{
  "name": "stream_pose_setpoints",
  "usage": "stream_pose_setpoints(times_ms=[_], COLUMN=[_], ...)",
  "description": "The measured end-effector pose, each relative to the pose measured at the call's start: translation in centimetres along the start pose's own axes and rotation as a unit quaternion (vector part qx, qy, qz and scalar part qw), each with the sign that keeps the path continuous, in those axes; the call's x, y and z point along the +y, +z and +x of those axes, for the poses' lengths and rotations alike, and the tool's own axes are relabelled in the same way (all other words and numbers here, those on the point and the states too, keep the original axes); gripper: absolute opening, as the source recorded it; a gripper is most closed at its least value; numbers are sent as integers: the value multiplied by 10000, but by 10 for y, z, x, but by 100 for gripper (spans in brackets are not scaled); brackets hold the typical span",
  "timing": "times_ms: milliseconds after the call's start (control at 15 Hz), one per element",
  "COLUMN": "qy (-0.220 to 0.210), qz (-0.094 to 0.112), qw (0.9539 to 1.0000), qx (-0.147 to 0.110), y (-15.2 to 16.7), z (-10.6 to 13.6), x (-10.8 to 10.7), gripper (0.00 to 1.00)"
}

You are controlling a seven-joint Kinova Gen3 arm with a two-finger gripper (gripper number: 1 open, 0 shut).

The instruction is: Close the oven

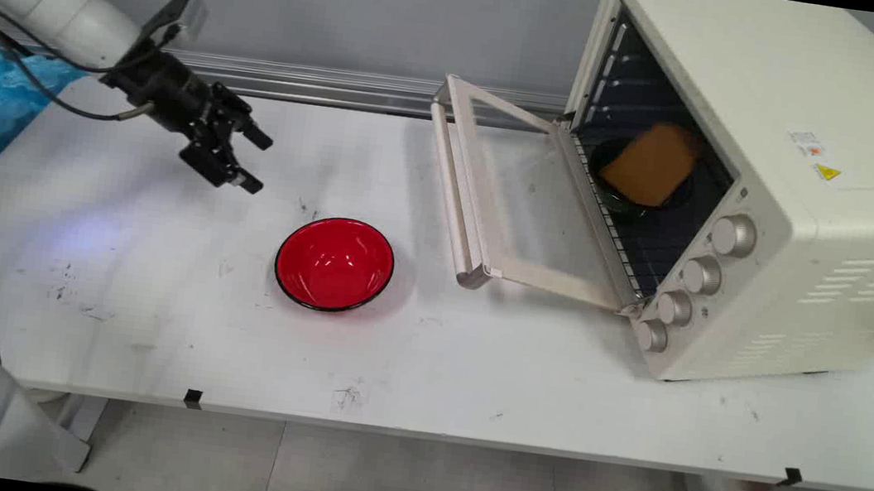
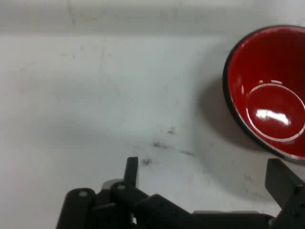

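The gripper [image 1: 254, 162] is held above the white table [image 1: 145, 310], its two fingers spread wide apart with nothing gripped between them. The red bowl [image 1: 335, 263] is found on the table just beyond and to the picture's right of the fingertips, not touched. Farther right, an oven [image 1: 753, 184] is seen with its door [image 1: 510, 196] folded down and an orange block [image 1: 651, 165] inside.

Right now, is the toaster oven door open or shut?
Open. The toaster oven door is swung down toward the table, exposing the rack and a dark dish holding something orange-brown.
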Motion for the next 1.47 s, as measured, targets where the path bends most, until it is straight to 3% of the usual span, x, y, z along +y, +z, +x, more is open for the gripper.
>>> stream_pose_setpoints(times_ms=[667,1400,1467], qy=[-21,-135,-143], qz=[63,3,-3], qw=[9998,9990,9989], qx=[210,422,441], y=[56,158,166], z=[51,99,103], x=[-2,-7,-8], gripper=[100,100,0])
